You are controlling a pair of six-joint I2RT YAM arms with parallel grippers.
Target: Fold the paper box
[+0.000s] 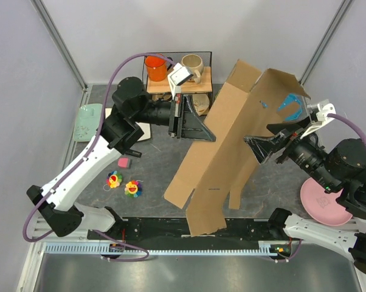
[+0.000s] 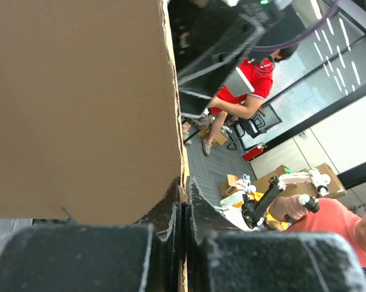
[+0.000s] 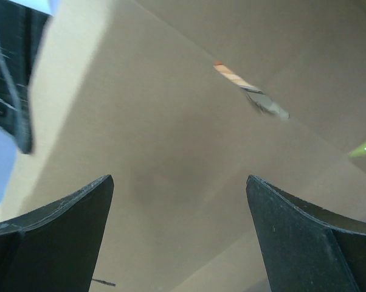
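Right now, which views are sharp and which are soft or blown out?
Top external: evenly lit and sharp, the paper box crisp. Left wrist: close cardboard looks textureless, the left gripper clamped on its edge dark, windows behind bright. Right wrist: box fills the frame, blurred; the open right gripper dark at the bottom.

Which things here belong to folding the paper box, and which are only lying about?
For the job: paper box; left tool, shut on its edge; right tool, open, facing it.
Lying about: orange cup; beige mug; pink plate; pale green plate; two flower toys; small pink block.
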